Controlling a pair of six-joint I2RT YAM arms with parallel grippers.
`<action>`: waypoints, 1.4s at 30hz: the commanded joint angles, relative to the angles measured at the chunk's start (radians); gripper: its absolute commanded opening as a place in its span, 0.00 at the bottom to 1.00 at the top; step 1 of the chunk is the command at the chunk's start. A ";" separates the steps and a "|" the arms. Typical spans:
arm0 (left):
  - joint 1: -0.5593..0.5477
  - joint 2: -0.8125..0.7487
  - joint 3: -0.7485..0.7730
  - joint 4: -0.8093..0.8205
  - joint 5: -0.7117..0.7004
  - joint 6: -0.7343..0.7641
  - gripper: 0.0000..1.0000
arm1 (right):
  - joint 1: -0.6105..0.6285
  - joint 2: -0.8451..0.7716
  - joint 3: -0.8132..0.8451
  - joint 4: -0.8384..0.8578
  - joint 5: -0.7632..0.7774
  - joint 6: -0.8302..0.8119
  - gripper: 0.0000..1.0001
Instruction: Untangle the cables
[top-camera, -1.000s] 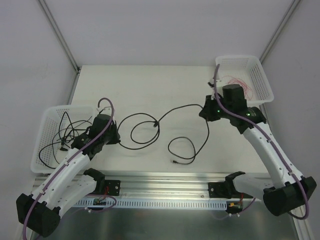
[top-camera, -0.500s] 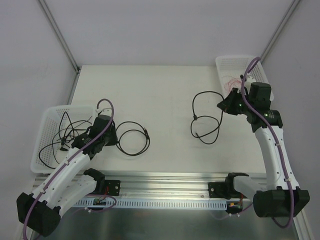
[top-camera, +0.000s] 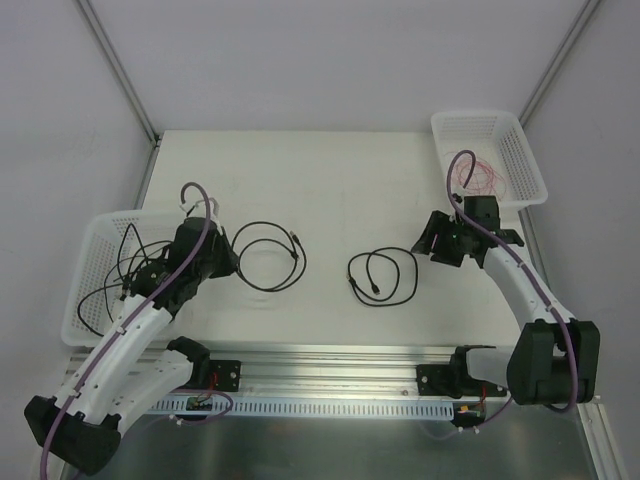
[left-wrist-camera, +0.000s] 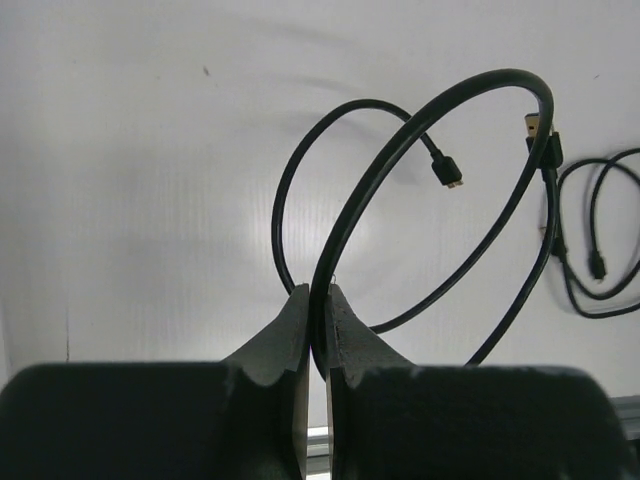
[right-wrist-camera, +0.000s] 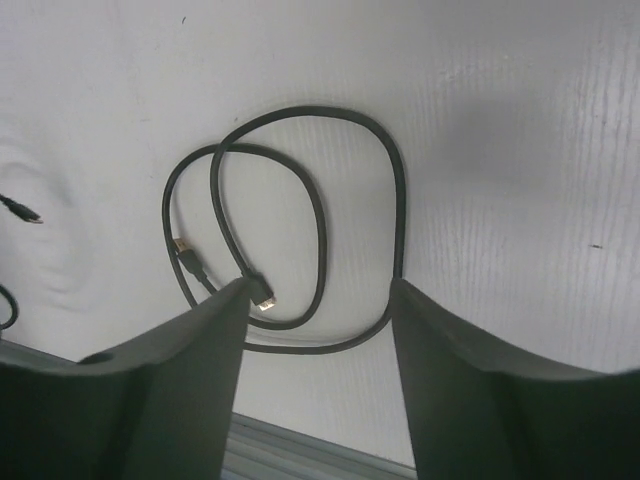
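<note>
Two black cables (left-wrist-camera: 400, 152) lie coiled apart, left fingers (left-wrist-camera: 285, 345) pinching one, right fingers (right-wrist-camera: 190, 380) spread.

We hold our left arm (top-camera: 140, 315) bent at the elbow and stretched forward, the left pincer (left-wrist-camera: 317, 295) clamped tight on a black cable (left-wrist-camera: 500, 76). Our right arm (top-camera: 515, 285) angles inward, the right pincer (right-wrist-camera: 320, 290) spread wide, tilted toward the tabletop (right-wrist-camera: 480, 120).

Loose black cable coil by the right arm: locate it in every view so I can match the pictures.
Top external: loose coil lies mid-table, right of centre.
Left wrist: far right edge, partly cut off.
Right wrist: centre, just beyond the open right claw.
Shared landmark: the white tabletop under it.
</note>
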 joint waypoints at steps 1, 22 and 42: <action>0.002 0.025 0.152 0.007 -0.003 -0.046 0.00 | 0.026 -0.059 0.029 0.014 0.058 0.001 0.66; 0.591 0.062 0.378 -0.130 -0.106 -0.106 0.00 | 0.178 -0.607 -0.113 -0.227 0.083 0.031 0.97; 0.987 -0.012 0.033 -0.088 -0.251 -0.335 0.64 | 0.184 -0.657 -0.144 -0.265 -0.055 -0.059 0.97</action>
